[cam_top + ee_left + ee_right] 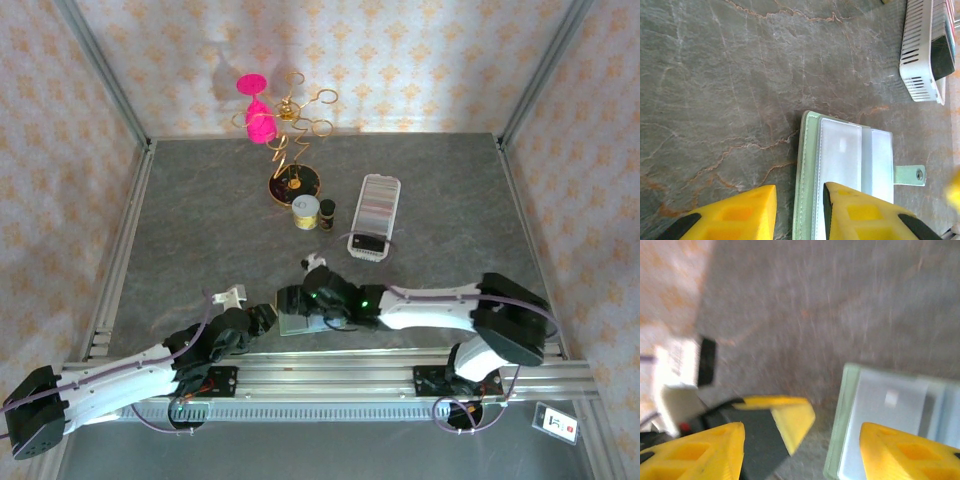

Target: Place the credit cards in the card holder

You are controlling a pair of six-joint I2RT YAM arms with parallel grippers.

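Nothing loaded yet. Credit cards (380, 205) sit in white tray (366, 249), well apart from card holder (840, 165), which lies open on table (200, 230). Left tool (800, 200) part-open astride its edge; right tool (799, 440) released, empty.

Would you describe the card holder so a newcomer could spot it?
On the grey table, look by the middle of its near edge. The card holder lies open there: sage-green with a snap tab, unlike the white slotted tray farther back.
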